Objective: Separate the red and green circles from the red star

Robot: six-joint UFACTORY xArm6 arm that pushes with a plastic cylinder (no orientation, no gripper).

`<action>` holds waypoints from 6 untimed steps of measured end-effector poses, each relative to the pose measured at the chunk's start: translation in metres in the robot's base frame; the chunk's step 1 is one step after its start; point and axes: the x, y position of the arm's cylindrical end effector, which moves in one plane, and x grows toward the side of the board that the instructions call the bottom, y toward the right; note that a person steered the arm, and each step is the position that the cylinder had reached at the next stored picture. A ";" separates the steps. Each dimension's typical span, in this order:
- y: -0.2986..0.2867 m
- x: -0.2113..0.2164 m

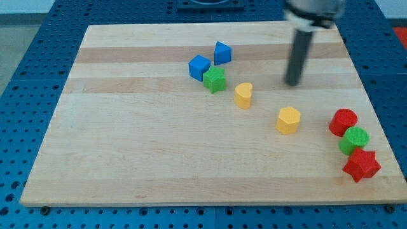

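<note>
Light wooden table on a blue perforated base, seen from one camera. At the view's right edge of the table three plastic blocks lie in a short chain: the red circle block uppermost, the green circle block just below it and touching it, and the red star block lowest, touching the green circle. The dark straight rod descends from the view's top; my tip is moving at table level, well apart from this chain, up and to the view's left of the red circle. No jaws exist on this arm, so no open or closed state applies. Near the tip lie a yellow hexagonal block and a yellow heart-like block. Farther toward the view's left cluster a green star block, a blue cube block and a second blue block of unclear shape.
</note>
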 end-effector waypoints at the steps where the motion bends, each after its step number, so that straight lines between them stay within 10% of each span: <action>1: 0.117 0.008; 4: 0.066 0.184; 6: 0.030 0.161</action>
